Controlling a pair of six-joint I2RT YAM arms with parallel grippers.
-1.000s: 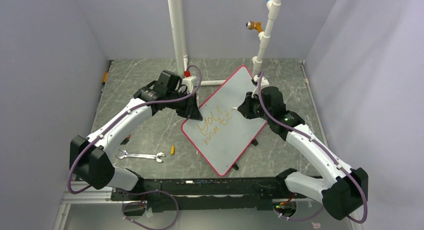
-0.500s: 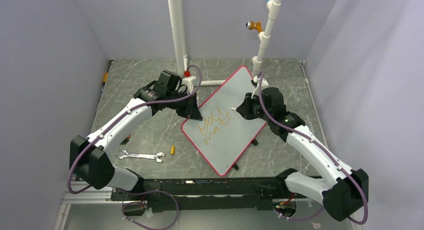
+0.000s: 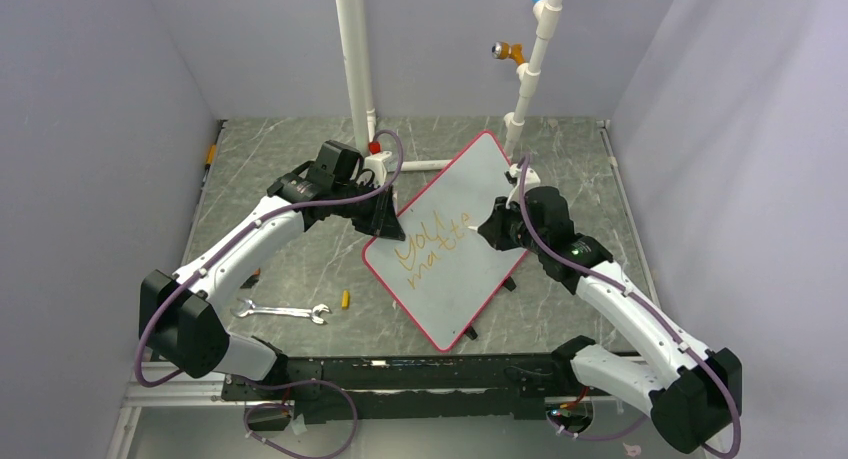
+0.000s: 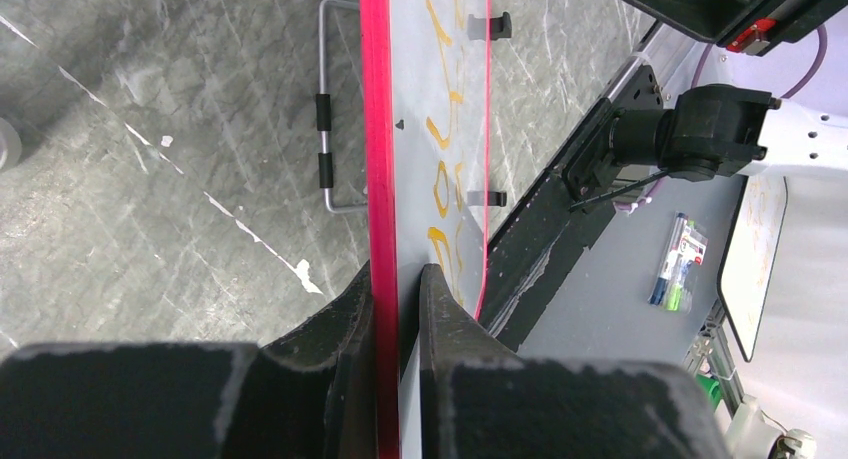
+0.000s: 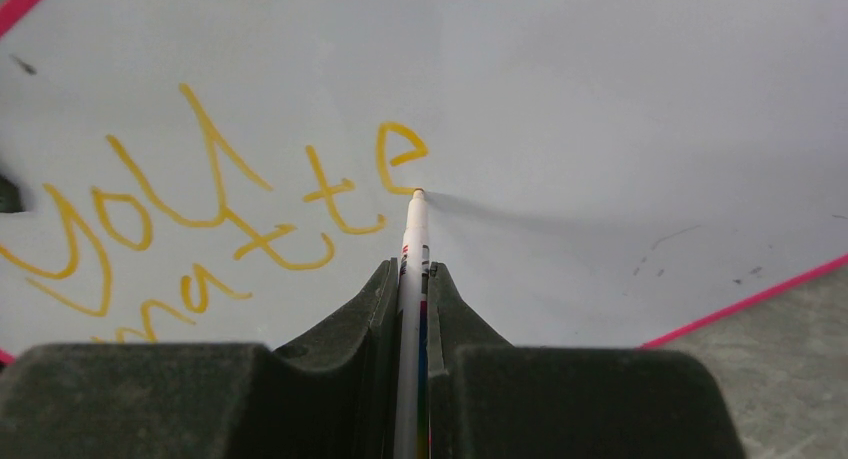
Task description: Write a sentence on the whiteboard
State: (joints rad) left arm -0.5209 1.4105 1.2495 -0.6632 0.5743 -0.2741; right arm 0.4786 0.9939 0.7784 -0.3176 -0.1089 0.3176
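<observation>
At the far left we saw a wrench (image 3: 282, 311) lying on the table. The left gripper (image 4: 397, 279) was clamped tight on the red rim of the whiteboard (image 3: 460, 279), which sat askew between the arms. The sentence (image 3: 430, 247) seemed to read "You matte". The right gripper (image 5: 411, 271) pinched a marker (image 5: 414, 224), its tip touching the last letter.

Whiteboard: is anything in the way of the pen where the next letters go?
Nothing visible is. The right gripper holds the marker with its tip on the whiteboard at the last letter of the sentence, and only blank board lies beyond. The left gripper clamps the board's red rim on the other side of the writing.
</observation>
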